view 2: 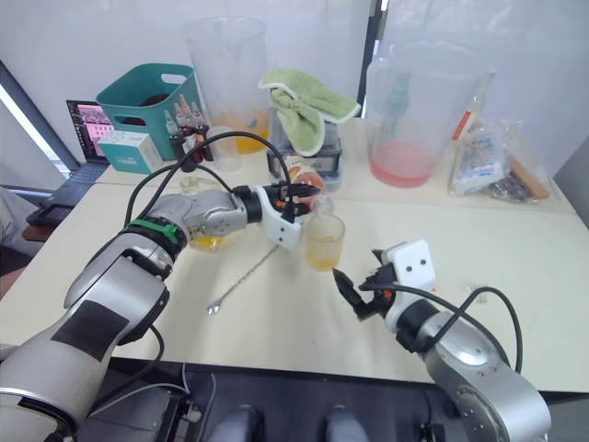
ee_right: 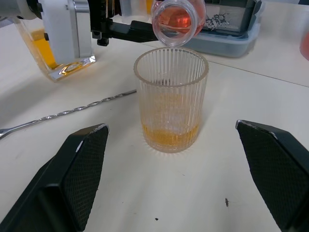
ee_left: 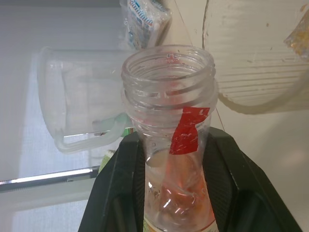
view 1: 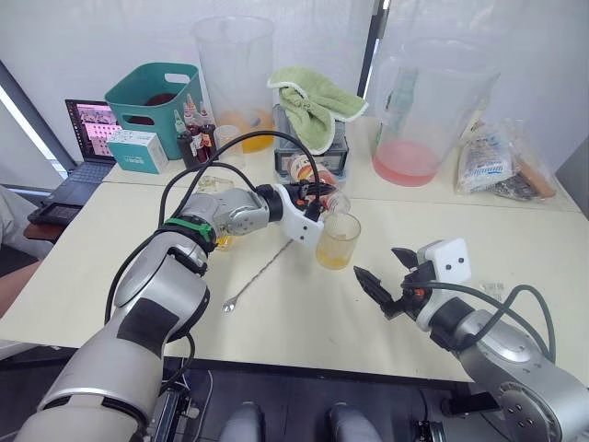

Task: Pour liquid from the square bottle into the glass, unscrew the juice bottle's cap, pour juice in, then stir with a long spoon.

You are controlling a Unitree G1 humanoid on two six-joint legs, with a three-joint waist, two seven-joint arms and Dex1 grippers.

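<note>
— Where is the juice bottle (ee_right: 176, 20)?
— Tipped over the glass (ee_right: 171, 99), squeezed in the left claw (view 1: 313, 198).
— And the right claw (view 1: 386, 273)?
— Near the glass, fingers wide apart, holding nothing.

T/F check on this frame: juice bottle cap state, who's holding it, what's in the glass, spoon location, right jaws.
1. The juice bottle is uncapped. True.
2. The right gripper holds the juice bottle. False: the left gripper grips it, tilted over the glass.
3. The glass is empty. False: a shallow amber layer sits at its bottom.
4. The long spoon stands in the glass. False: it lies on the table.
5. The right gripper's jaws are open, holding nothing. True.
</note>
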